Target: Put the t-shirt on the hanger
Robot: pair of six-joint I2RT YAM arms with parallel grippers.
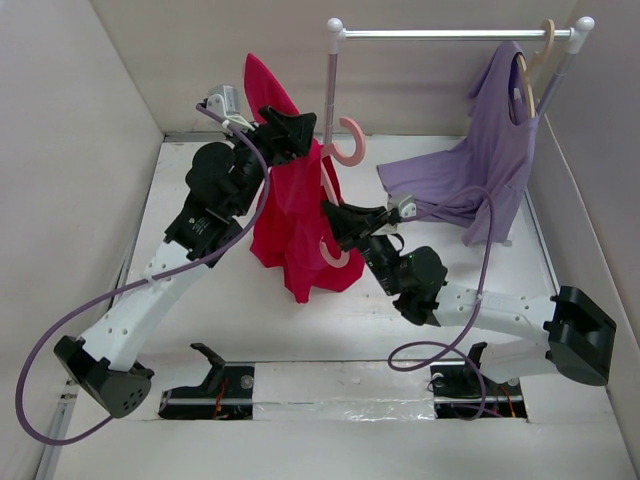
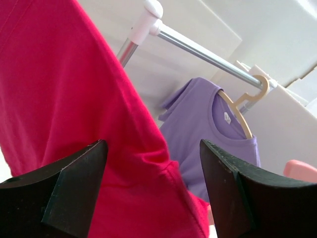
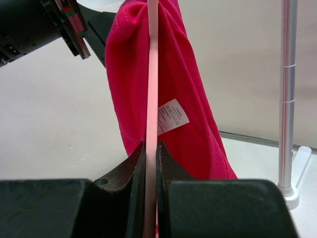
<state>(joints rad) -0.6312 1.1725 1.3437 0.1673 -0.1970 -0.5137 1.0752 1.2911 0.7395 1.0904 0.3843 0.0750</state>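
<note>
right tool (image 3: 148,145) clamped the hanger (image 3: 151,59); left tool (image 2: 152,145) sat spread around the t-shirt (image 2: 74,89). Shirt looked partly threaded, shoulders not yet seated

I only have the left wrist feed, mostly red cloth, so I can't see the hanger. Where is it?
Observer: The right gripper is shut on the hanger, its pink bar upright between the fingers.
Operator: Is the t-shirt on it?
Observer: The t-shirt hangs just behind the bar, white label showing beside it; whether an end is inside, I can't tell.
Operator: And the hook?
Observer: In the top view the hook is off the rail, beside the t-shirt.
</note>
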